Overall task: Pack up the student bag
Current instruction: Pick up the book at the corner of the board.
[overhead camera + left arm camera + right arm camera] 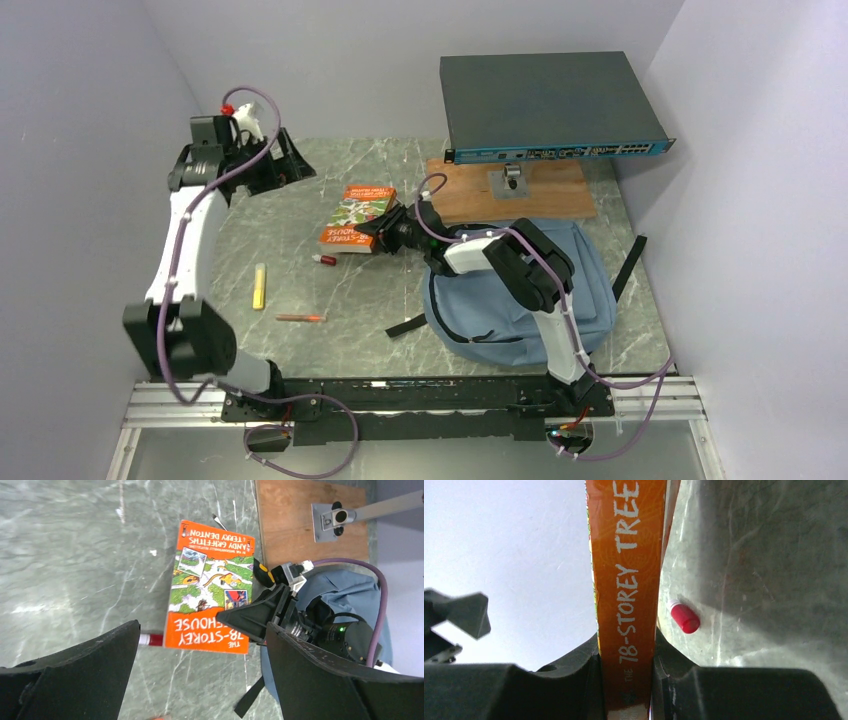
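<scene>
The student bag (600, 290), blue-grey with black straps, lies on the right side of the table; in the left wrist view it (345, 590) shows behind the right arm. An orange book (358, 215) lies left of the bag. My right gripper (388, 233) is shut on the book's near right edge. The right wrist view shows the spine (626, 580) pinched between the jaws of the right gripper (626, 650). My left gripper (295, 165) is raised at the back left, open and holding nothing. Its view looks down past the wide jaws of the left gripper (202, 630) onto the book (210, 585).
A red-capped marker (324, 260) lies against the book's near left corner. A yellow highlighter (259, 286) and an orange pen (301, 317) lie nearer the front left. A dark flat box (550, 105) on a stand over a wooden board (560, 195) stands at the back right.
</scene>
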Motion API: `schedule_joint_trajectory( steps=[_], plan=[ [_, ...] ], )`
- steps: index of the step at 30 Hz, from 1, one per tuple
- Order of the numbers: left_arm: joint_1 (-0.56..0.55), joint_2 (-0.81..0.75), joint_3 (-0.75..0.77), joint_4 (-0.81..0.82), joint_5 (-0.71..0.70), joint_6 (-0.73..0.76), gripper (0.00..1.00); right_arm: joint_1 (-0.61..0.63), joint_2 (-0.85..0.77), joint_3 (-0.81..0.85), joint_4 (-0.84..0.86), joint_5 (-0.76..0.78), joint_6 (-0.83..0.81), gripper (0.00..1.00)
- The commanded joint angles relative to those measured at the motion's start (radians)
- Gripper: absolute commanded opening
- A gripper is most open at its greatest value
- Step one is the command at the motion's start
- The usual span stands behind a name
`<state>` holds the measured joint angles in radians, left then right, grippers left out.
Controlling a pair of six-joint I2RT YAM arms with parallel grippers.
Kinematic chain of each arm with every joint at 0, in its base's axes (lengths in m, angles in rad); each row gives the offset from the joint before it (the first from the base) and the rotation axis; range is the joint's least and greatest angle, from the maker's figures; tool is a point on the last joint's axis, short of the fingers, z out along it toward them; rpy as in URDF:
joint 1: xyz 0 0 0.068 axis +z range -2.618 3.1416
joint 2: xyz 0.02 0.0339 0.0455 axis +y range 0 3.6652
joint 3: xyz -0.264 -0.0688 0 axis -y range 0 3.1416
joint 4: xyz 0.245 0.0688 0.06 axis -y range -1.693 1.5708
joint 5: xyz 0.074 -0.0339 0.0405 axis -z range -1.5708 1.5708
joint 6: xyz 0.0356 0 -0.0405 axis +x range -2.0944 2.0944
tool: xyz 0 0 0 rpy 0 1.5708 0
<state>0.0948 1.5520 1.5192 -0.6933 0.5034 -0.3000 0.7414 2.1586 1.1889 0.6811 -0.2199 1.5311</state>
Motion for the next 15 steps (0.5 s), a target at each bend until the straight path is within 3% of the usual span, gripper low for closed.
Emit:
schedule_joint_trajectory(
  steps=[1,8,15],
  plan=[
    [-0.002,-0.192,-0.120,0.018,-0.159,-0.014,1.00,-0.004,-0.115,0.001,0.186,-0.003,0.051,0.00],
    [0.002,-0.503,-0.317,0.105,-0.323,-0.114,1.00,-0.001,-0.091,0.006,0.348,0.015,0.149,0.00],
    [0.006,-0.692,-0.553,0.299,-0.105,-0.306,1.00,0.001,-0.088,0.055,0.378,0.040,0.235,0.00]
  ],
)
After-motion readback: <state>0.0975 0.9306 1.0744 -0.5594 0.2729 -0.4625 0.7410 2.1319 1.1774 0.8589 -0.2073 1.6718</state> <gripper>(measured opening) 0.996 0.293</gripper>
